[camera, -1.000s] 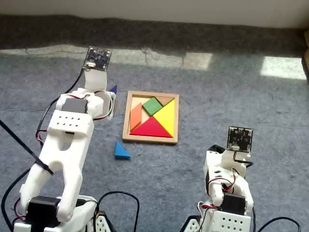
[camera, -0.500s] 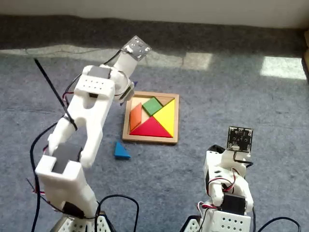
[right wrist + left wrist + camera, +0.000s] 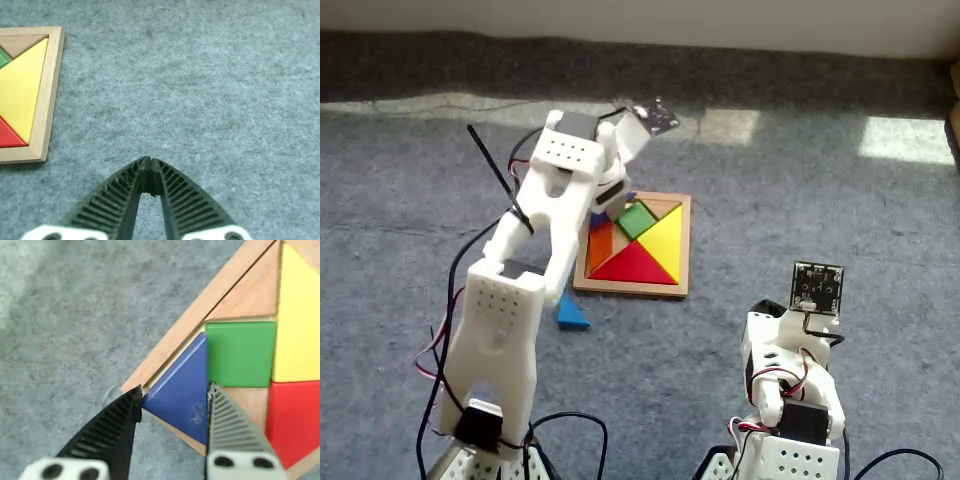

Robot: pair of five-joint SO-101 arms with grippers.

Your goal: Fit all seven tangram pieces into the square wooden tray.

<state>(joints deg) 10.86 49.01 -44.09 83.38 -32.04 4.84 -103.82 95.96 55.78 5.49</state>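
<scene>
**High view.** The square wooden tray lies on the grey-carpeted tabletop. It holds a green square piece, a yellow triangle, a red triangle and an orange parallelogram. The left arm leans over the tray's far left corner. A light blue triangle lies on the carpet just off the tray's near left corner. The right arm sits folded, well apart from the tray, probably to leave the tray unobstructed.

**Left wrist view.** The left claw pinches a dark blue triangle across its width. The piece overlaps the tray's corner rim with one edge along the green square, apparently aligned with the bare pocket there. It looks not yet seated.

**Right wrist view.** The right claw is pressed together and empty, above carpet beside the tray's rim.
</scene>
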